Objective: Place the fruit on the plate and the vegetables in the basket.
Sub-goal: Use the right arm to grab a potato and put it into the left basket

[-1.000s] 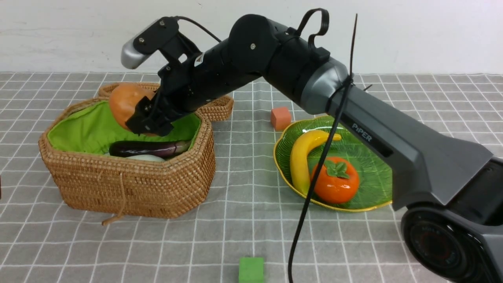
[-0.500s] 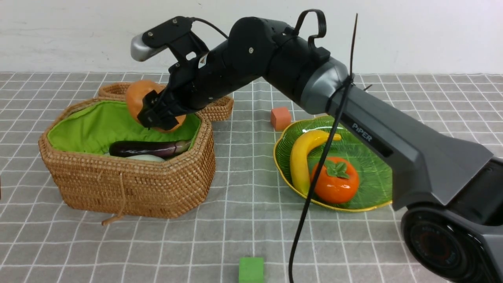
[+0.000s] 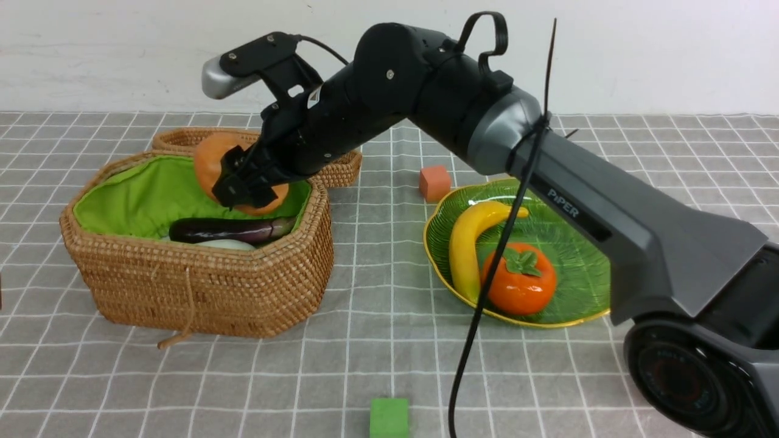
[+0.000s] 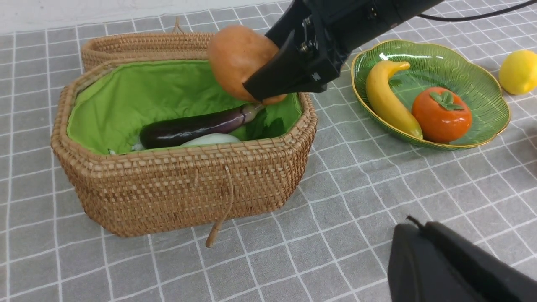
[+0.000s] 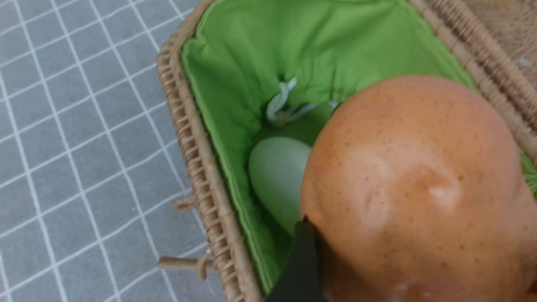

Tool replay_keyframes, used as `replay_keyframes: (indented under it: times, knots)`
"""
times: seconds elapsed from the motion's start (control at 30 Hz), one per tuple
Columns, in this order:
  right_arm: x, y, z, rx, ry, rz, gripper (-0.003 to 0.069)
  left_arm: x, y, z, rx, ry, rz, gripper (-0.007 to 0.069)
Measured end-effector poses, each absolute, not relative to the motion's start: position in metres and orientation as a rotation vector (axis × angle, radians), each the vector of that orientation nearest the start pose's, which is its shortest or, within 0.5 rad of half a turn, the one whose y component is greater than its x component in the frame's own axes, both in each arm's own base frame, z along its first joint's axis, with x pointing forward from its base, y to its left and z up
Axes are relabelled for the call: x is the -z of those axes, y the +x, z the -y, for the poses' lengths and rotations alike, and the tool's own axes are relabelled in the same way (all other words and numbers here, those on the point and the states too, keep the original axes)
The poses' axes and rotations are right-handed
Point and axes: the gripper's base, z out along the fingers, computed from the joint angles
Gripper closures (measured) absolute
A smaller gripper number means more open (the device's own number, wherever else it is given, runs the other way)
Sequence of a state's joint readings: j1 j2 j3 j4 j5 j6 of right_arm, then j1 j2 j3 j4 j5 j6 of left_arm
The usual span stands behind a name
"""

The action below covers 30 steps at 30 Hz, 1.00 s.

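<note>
My right gripper [image 3: 243,188] is wide open around the tan lumpy potato [image 3: 210,161] and holds it above the right part of the open wicker basket [image 3: 201,286]. The purple eggplant [image 3: 225,230] and the white radish [image 3: 225,245] lie inside on the green lining. In the right wrist view the potato [image 5: 411,167] fills the gripper [image 5: 415,272] above the radish [image 5: 277,176]. The green plate [image 3: 572,243] holds the banana [image 3: 468,243] and the persimmon [image 3: 518,280]. The lemon [image 4: 518,71] lies beyond the plate in the left wrist view. The mango is out of view. My left gripper [image 4: 415,228] is shut and empty, high over the cloth.
An orange cube [image 3: 434,182] sits behind the plate. A green cube [image 3: 389,417] sits at the front edge. The basket's lid [image 3: 341,167] lies open behind it. A black cable [image 3: 487,292] hangs from my right arm in front of the plate.
My right gripper has carried the potato to the right over the basket, then dipped slightly lower. Nothing else moved.
</note>
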<state>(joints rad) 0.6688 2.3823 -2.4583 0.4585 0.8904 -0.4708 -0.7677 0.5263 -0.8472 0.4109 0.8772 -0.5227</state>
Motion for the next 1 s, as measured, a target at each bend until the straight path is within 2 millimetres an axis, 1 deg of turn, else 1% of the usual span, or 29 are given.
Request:
replay_keyframes:
  times: [0.07, 0.13, 0.33, 0.43, 0.5, 0.57, 0.6, 0.63, 0.7, 0.77, 0.83, 0.9, 1.0]
  knots:
    - [-0.302, 0.406, -0.36, -0.648, -1.095, -1.984, -0.0017, -0.382, 0.074, 0.032, 0.35, 0.312, -1.967, 0.0637]
    - [-0.305, 0.406, -0.359, -0.639, -1.094, -1.976, -0.0026, -0.382, 0.074, 0.032, 0.35, 0.312, -1.967, 0.0637]
    - [-0.315, 0.405, -0.358, -0.653, -1.073, -1.936, -0.0021, -0.382, 0.074, 0.032, 0.35, 0.312, -1.967, 0.0637]
    - [-0.316, 0.403, -0.359, -0.703, -1.036, -1.968, -0.0018, -0.382, 0.074, 0.032, 0.35, 0.312, -1.967, 0.0637]
    - [-0.318, 0.405, -0.359, -0.652, -1.039, -1.931, -0.0015, -0.382, 0.074, 0.032, 0.35, 0.312, -1.968, 0.0637]
    - [-0.318, 0.409, -0.36, -0.641, -0.985, -1.912, -0.001, -0.382, 0.074, 0.032, 0.35, 0.312, -1.968, 0.0637]
    - [-0.316, 0.41, -0.361, -0.691, -0.931, -1.945, -0.0001, -0.382, 0.074, 0.032, 0.351, 0.312, -1.967, 0.0637]
    - [-0.316, 0.409, -0.361, -0.708, -0.919, -1.956, 0.0007, -0.382, 0.074, 0.032, 0.351, 0.312, -1.967, 0.0637]
    - [-0.315, 0.41, -0.363, -0.699, -0.928, -1.935, 0.003, -0.382, 0.074, 0.032, 0.352, 0.312, -1.965, 0.0637]
    - [-0.315, 0.412, -0.365, -0.694, -0.92, -1.906, 0.0038, -0.382, 0.074, 0.032, 0.353, 0.312, -1.965, 0.0637]
    - [-0.311, 0.412, -0.367, -0.711, -0.913, -1.916, 0.0038, -0.382, 0.074, 0.032, 0.353, 0.312, -1.965, 0.0637]
    - [-0.305, 0.412, -0.369, -0.75, -0.901, -1.954, 0.0038, -0.382, 0.074, 0.032, 0.353, 0.312, -1.965, 0.0637]
    - [-0.287, 0.412, -0.373, -0.824, -0.869, -2.041, 0.0038, -0.382, 0.074, 0.032, 0.352, 0.312, -1.965, 0.0637]
